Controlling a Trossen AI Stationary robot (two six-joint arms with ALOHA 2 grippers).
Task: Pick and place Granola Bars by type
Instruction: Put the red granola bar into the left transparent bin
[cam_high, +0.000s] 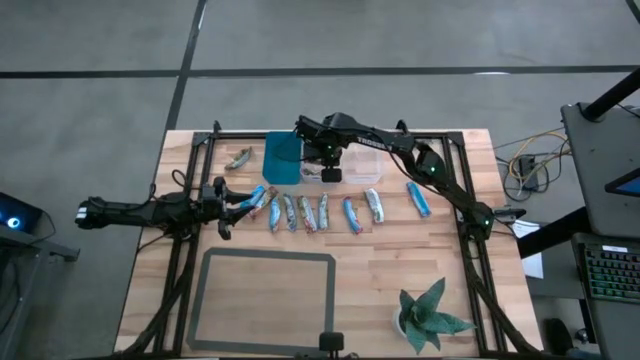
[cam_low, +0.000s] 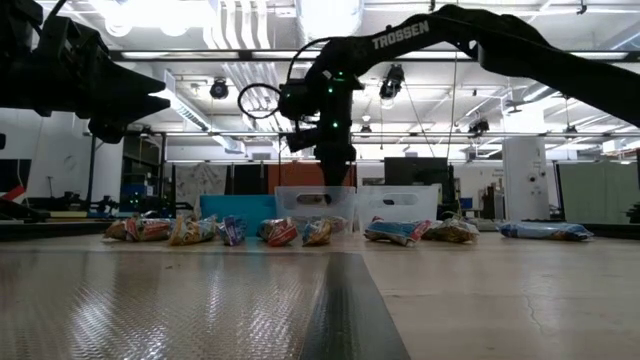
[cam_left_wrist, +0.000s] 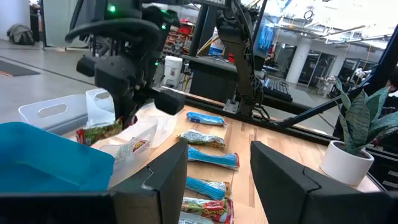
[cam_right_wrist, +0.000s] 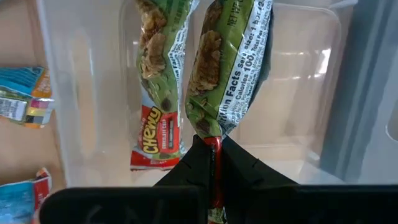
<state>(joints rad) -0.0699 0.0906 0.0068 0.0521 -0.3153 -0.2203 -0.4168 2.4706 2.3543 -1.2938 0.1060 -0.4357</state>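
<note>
1. High view: the right gripper (cam_high: 329, 172) hangs over the clear bin (cam_high: 352, 168) near the desk's (cam_high: 450, 300) far edge, beside the teal bin (cam_high: 282, 158). A row of Granola Bars (cam_high: 322, 212) lies mid-desk, long axes mostly running near-to-far.
2. Low view: the bins stand behind the row.
3. Left wrist view: the left gripper (cam_left_wrist: 214, 171) is part open, holding nothing, at the row's left end.
4. Right wrist view: the right fingers are clamped on a green bar (cam_right_wrist: 227, 68), which hangs lengthwise over the clear bin; another green-wrapped bar (cam_right_wrist: 155, 81) lies inside.
</note>
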